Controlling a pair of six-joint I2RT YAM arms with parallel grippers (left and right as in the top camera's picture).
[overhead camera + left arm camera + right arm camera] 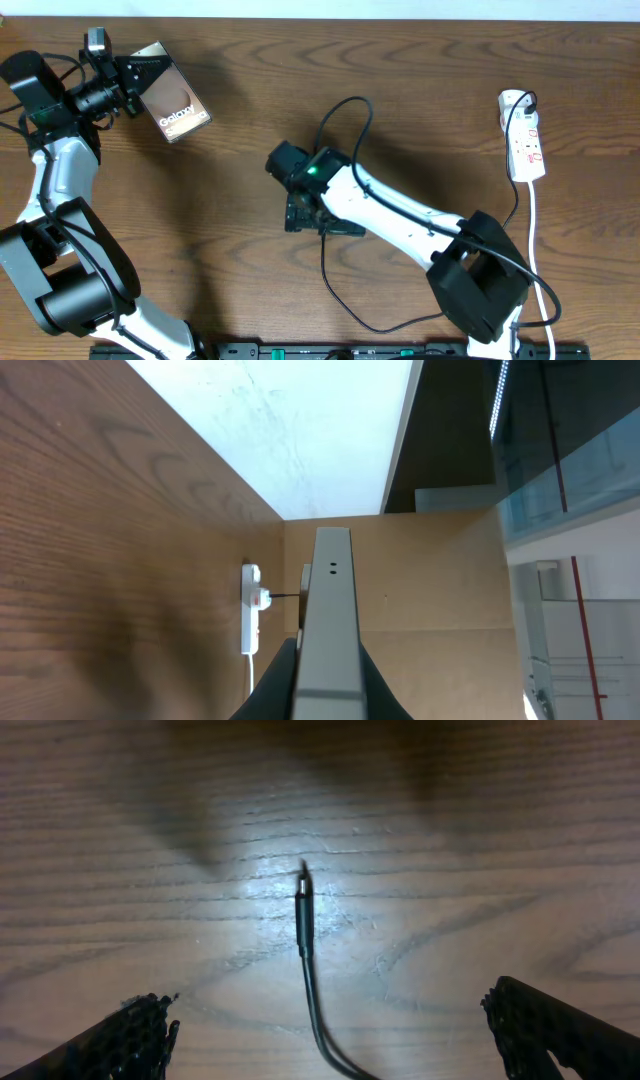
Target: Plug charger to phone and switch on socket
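My left gripper (133, 82) at the far left is shut on the phone (172, 106) and holds it tilted up off the table, its bronze "Galaxy" face showing. From the left wrist the phone (328, 610) is seen edge-on between the fingers, its end pointing toward the distant socket (251, 610). The white socket (525, 140) lies at the far right with the charger's black plug (522, 101) in its far end. The charger's connector tip (303, 900) lies on the wood. My right gripper (335, 1040) hangs open over it, one finger on either side of the cable, touching nothing.
The socket's white cord (535, 240) runs down the right side toward the front edge. The thin black cable (327, 280) loops across the table in front of the right arm. A wall and a cardboard-coloured panel (430, 590) stand beyond the table's far end.
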